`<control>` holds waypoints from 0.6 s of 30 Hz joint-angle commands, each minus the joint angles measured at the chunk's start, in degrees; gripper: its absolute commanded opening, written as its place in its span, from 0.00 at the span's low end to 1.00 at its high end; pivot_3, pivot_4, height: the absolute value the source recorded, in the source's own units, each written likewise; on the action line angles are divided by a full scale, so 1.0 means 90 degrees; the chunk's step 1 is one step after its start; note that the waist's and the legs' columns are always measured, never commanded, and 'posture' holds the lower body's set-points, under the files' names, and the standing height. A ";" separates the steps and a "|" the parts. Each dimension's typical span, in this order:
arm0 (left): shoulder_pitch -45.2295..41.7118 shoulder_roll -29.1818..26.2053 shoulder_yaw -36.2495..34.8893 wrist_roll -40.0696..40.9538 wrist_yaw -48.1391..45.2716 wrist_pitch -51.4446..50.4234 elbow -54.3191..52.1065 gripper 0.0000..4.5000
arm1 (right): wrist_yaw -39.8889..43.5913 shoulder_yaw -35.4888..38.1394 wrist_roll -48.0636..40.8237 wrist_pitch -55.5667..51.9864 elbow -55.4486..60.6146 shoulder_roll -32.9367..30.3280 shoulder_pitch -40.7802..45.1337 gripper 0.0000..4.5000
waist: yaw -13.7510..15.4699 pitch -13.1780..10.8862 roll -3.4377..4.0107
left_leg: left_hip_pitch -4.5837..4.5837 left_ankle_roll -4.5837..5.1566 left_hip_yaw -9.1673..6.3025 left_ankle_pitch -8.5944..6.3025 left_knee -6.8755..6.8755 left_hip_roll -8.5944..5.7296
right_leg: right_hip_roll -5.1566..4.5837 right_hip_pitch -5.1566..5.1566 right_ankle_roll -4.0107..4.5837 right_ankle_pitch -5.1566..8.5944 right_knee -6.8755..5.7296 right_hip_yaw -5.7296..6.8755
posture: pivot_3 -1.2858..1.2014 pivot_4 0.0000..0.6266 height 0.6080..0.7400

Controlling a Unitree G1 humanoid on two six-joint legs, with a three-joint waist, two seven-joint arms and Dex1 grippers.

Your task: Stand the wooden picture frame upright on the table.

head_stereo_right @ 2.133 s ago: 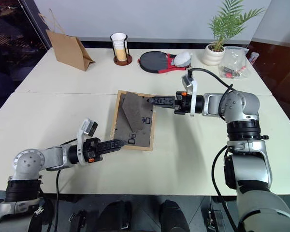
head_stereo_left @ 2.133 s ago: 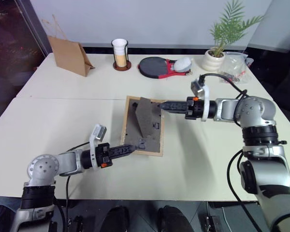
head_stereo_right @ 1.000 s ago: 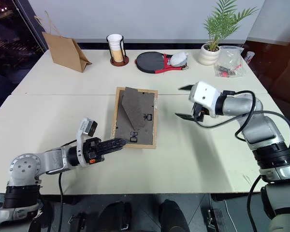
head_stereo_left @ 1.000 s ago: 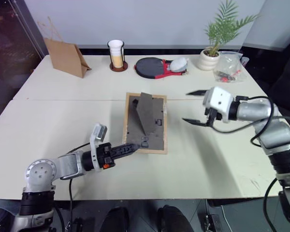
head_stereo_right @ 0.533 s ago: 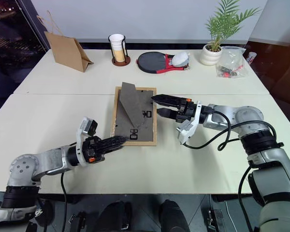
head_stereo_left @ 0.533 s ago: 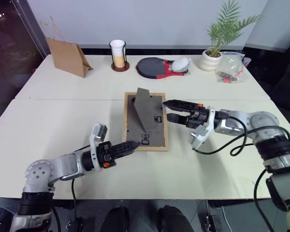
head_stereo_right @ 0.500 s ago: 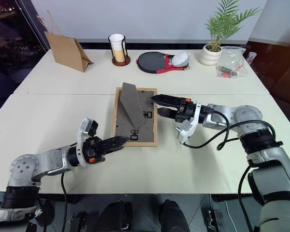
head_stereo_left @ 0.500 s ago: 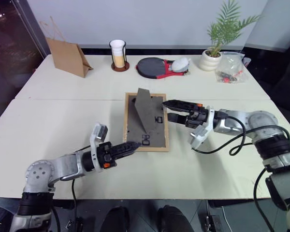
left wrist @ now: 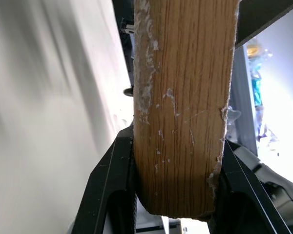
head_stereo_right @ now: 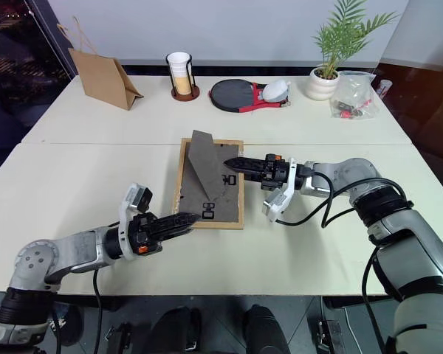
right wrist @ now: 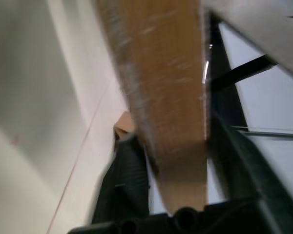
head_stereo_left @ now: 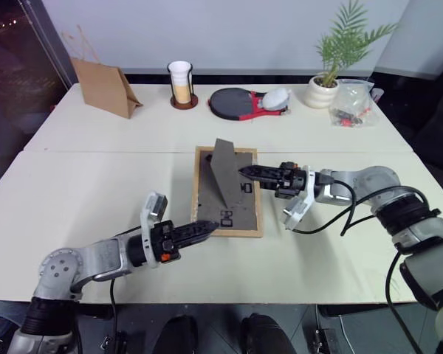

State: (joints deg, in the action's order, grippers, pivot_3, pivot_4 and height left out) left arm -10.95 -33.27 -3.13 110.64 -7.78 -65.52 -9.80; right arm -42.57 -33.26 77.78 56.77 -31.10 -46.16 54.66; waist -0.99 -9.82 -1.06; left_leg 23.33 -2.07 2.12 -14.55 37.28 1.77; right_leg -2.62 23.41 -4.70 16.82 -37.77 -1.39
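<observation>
Held back-up, the wooden picture frame [head_stereo_left: 227,193] runs lengthwise away.

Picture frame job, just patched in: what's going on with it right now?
The wooden picture frame is held face down above the table, its grey stand folded out and sticking up. The left gripper is clamped on the frame's left edge, the wood sitting between its fingers in the left wrist view. The right gripper is closing on the frame's right edge. Only the left arm holds it so far, and it has not been stood up yet.
</observation>
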 commanded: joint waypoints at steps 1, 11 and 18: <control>-0.0094 0.0002 0.0031 0.0262 -0.0092 0.0054 -0.0281 0.24 | -0.0077 -0.0107 -0.0009 -0.0083 0.0134 -0.0010 0.0227 0.23 | 0.0002 0.0000 0.0000 | 0.0000 0.0001 0.0000 0.0000 0.0000 -0.0001 | 0.0001 0.0000 0.0000 0.0000 -0.0001 0.0000 | 0.52 0.24 1.00; 0.0061 -0.0746 -0.0040 0.0143 -0.0322 -0.0127 -0.0425 0.99 | 0.0356 -0.0116 -0.0661 0.0491 -0.0157 -0.0102 0.0302 0.23 | -0.0008 0.0000 0.0000 | -0.0001 0.0002 -0.0001 -0.0001 0.0002 0.0000 | 0.0003 0.0001 0.0000 0.0000 -0.0009 -0.0001 | 0.52 0.24 1.00; 0.0392 -0.2640 -0.0536 -0.2883 -0.3313 -0.0013 -0.0671 0.99 | 0.3550 -0.0381 -0.4102 0.1845 -0.1781 0.0198 0.0460 0.23 | -0.0091 -0.0003 -0.0005 | -0.0006 0.0030 -0.0002 -0.0015 0.0002 -0.0001 | 0.0011 -0.0001 0.0001 0.0001 -0.0016 0.0001 | 0.52 0.24 1.00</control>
State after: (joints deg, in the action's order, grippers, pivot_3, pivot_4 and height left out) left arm -7.28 -54.22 -5.63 91.82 -29.40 -67.82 -15.08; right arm -19.86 -36.07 53.94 70.66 -44.22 -44.96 57.59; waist -1.81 -9.85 -1.11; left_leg 23.23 -1.79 2.08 -14.70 37.31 1.77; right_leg -2.52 23.33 -4.69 16.83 -37.91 -1.35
